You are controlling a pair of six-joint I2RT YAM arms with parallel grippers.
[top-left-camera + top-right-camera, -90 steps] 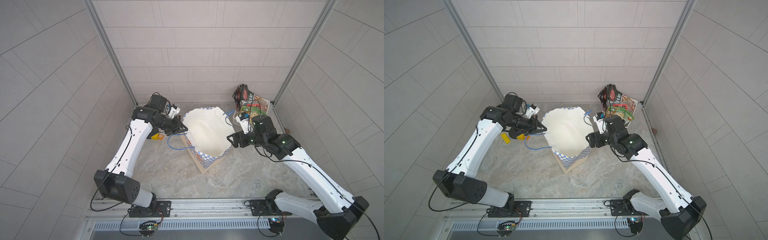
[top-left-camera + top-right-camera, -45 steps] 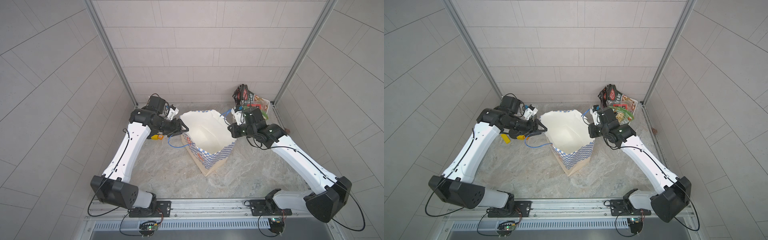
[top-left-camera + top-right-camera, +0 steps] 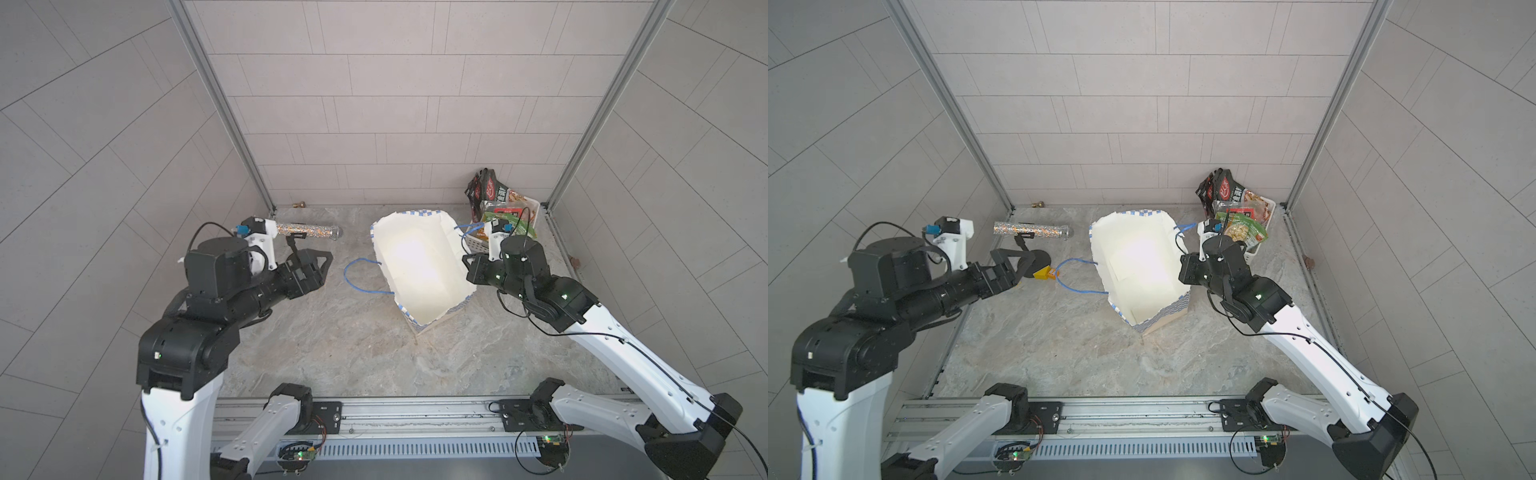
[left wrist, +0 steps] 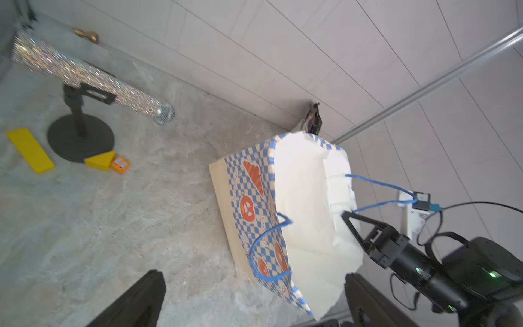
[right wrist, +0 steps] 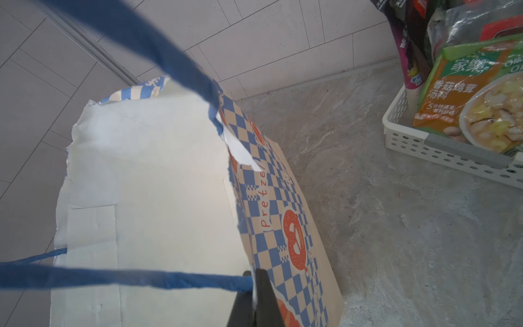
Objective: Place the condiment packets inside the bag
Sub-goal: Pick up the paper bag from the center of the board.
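Right gripper (image 5: 254, 279) clamps the one bag (image 4: 246, 198) by its rim; left gripper (image 3: 1015, 261) gapes empty beside it; at least four packets (image 3: 505, 208) fill one basket (image 5: 424, 147) nearby.

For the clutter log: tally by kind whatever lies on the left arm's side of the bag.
Glittery silver microphone: 1
Black round-based stand: 1
Flat and wedge-shaped yellow blocks: 2
Small orange block: 1
Small brass-coloured piece: 1
Total: 6
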